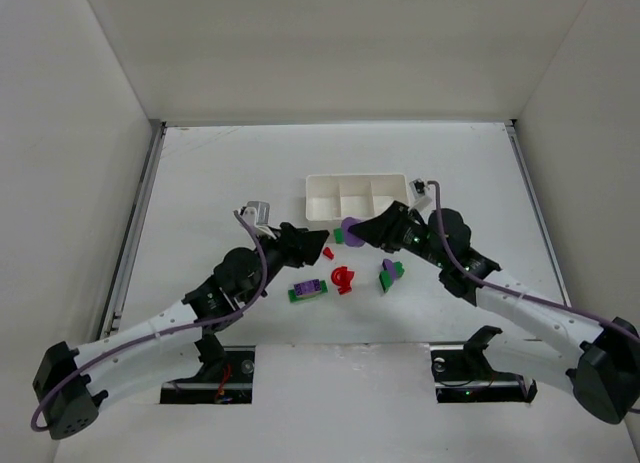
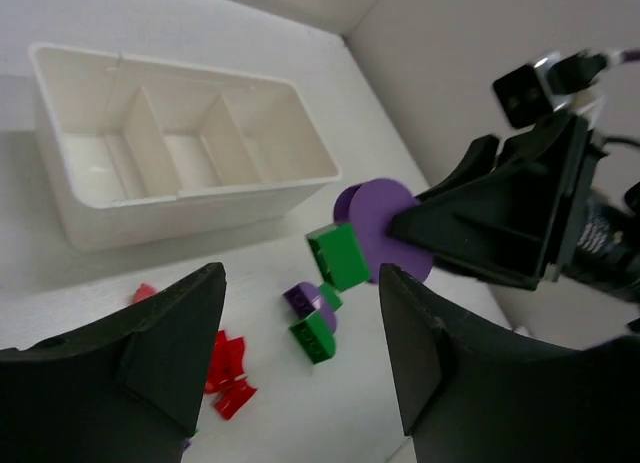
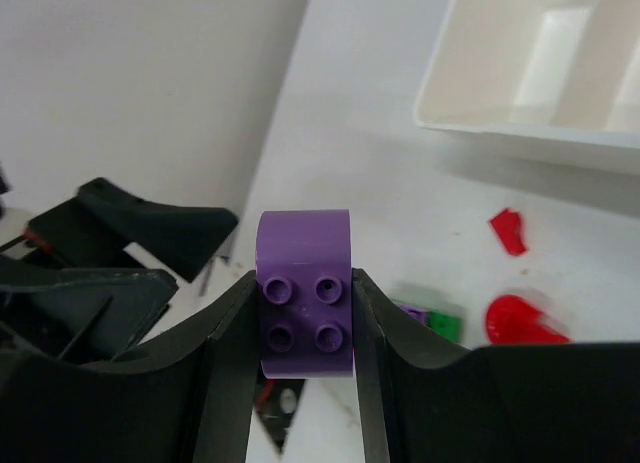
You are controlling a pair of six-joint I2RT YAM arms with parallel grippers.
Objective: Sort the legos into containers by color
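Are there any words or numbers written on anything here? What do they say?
No text can be read anywhere in these pictures.
purple brick: plain studs, no letters show.
white tray: no label or mark.
small block on the right arm: a pale patch beside it, too blurred to read.

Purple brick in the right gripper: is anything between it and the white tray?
Nothing visible. The purple brick, clamped in the right gripper, is just short of the tray; the open left gripper is beside it.
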